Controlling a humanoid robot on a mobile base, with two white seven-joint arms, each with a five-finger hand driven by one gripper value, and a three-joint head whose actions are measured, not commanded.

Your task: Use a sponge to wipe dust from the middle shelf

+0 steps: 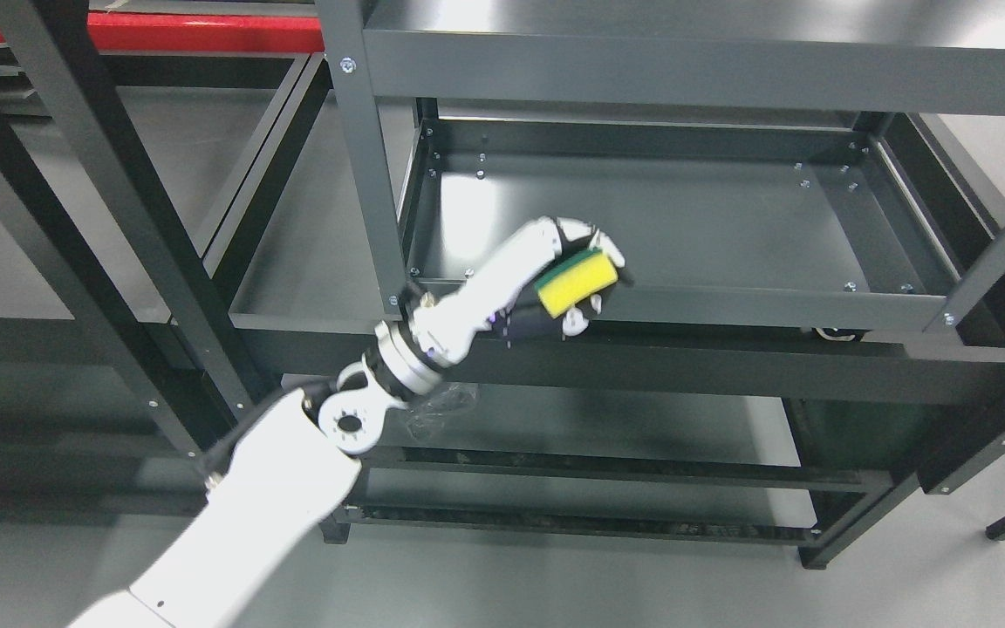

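A yellow sponge with a green scouring side (576, 281) is held in my left hand (585, 279), whose white fingers curl around it. The arm rises from the lower left to the front rim of the dark grey middle shelf (729, 227). Hand and sponge hover at the shelf's front left edge, over the front rail; whether the sponge touches the surface I cannot tell. My right arm does not show.
The dark metal rack has a top shelf (712, 70) overhead, an upright post (372, 174) just left of the hand, and a lower shelf (607, 419) below. Another dark frame (119, 218) stands at the left. A red beam (136, 30) runs along the top left.
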